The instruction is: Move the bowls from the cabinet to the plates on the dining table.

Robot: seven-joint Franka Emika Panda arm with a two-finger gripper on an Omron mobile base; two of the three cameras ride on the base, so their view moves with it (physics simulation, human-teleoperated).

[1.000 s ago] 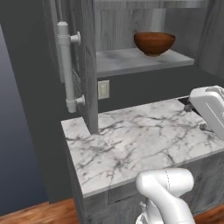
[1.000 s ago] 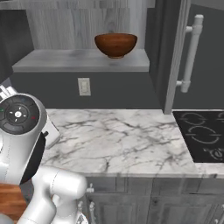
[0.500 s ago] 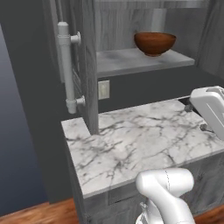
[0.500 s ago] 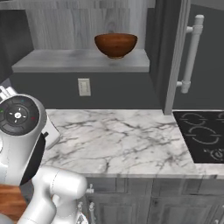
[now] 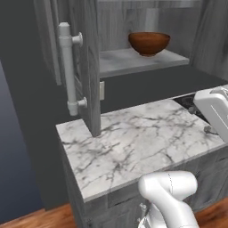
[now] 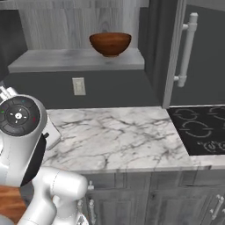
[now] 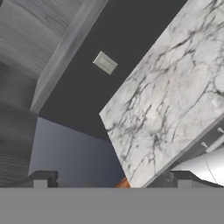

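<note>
So the reddish-brown bowl (image 5: 149, 42) is sitting on the open cabinet (image 5: 89, 67) shelf, upper middle of the frame, above the marble counter (image 5: 133, 142). Tool (image 7: 109, 180) is wide open, holding nothing. Looks like the base-positioning step; next it needs to lift up to the bowl's rim.

No words, numbers, labels or brand marks can be read on anything here.
</note>
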